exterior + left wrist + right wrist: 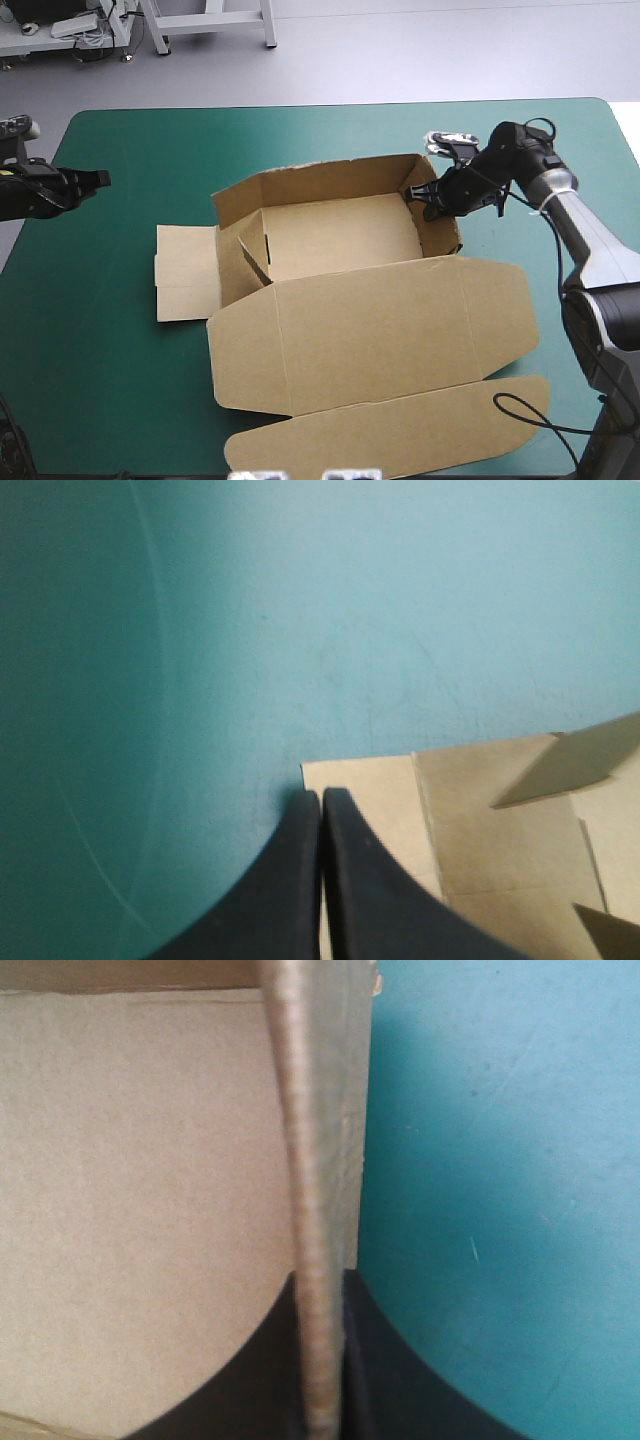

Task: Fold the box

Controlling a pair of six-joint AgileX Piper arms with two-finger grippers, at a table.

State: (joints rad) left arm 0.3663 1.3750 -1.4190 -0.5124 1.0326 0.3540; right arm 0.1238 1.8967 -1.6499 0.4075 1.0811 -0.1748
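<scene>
Lid (370,330): I see it lying flat, reaching from the tray toward the table's (130,380) near edge.
Box (340,235): brown, an open tray with raised walls at the table's middle; one side flap (185,272) lies flat toward the left edge.
Left gripper (98,179): by the left edge, black fingers (280,880) pressed together on nothing, apart from the box.
Right gripper (425,195): I see it clamped on the box's right wall (310,1160), near the tray's far right corner.

Grey floor (420,50) behind teal-green tbl (110,380)
</scene>
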